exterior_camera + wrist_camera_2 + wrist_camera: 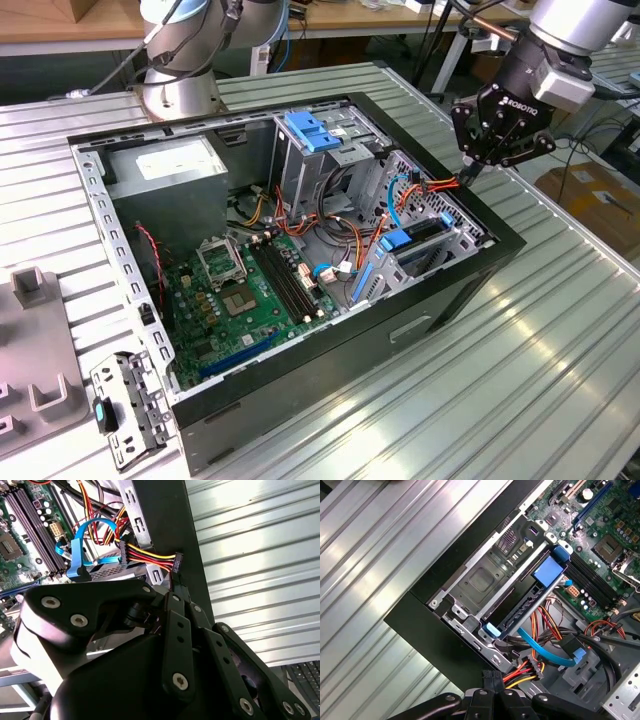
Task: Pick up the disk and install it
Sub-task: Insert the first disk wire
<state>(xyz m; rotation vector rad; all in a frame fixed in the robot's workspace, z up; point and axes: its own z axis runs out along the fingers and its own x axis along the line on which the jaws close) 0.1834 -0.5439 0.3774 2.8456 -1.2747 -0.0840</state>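
end effector (466, 178): narrow, pinching cable connector (177, 562) at case (330, 390) rim | disk (520, 607): in corner bay (485, 577); long axis toward motherboard (250, 290) | first wrist view shows disk's blue tab (549, 573); exterior view, the table (540, 380)

The exterior view looks obliquely down from a raised, distant position onto the open computer case (330, 385) on the counter (520, 380). Both wrist views look down past the tool (174, 582) (492, 682) at close range from opposite sides. Both show the power connector (178, 560) (489, 674) and the black wall of the case.
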